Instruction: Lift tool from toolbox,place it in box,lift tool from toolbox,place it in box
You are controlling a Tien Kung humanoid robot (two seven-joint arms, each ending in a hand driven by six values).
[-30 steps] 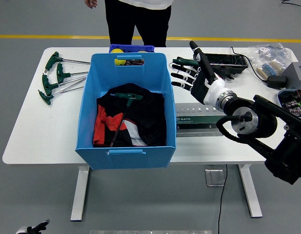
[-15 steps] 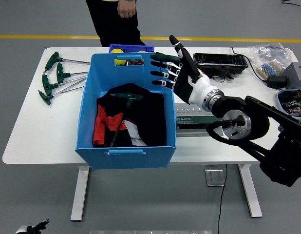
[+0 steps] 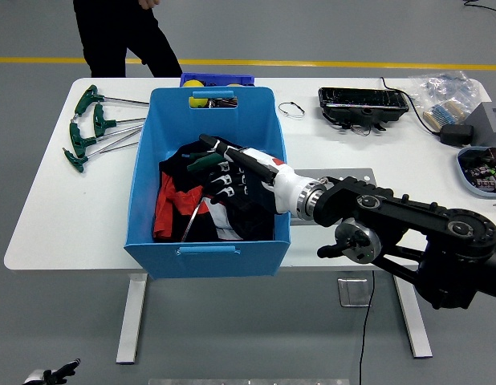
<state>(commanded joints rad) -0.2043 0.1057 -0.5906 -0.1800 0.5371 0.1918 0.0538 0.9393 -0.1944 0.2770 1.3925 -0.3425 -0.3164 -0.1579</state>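
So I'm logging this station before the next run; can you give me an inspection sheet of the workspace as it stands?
Surface: white table, left front bare.
Job's things: blue plastic bin holding black and red cloth and a green T-handled tool; four more green T-handled tools lie left of it.
Clutter: black open case, clear plastic bag, small blue tray.
Grippers: right robot hand inside the bin, fingers extended at the tool, grasp not clear; left partly visible, off the table.
Cables: black cable far right.
Surroundings: person in black at far side; yellow floor line.
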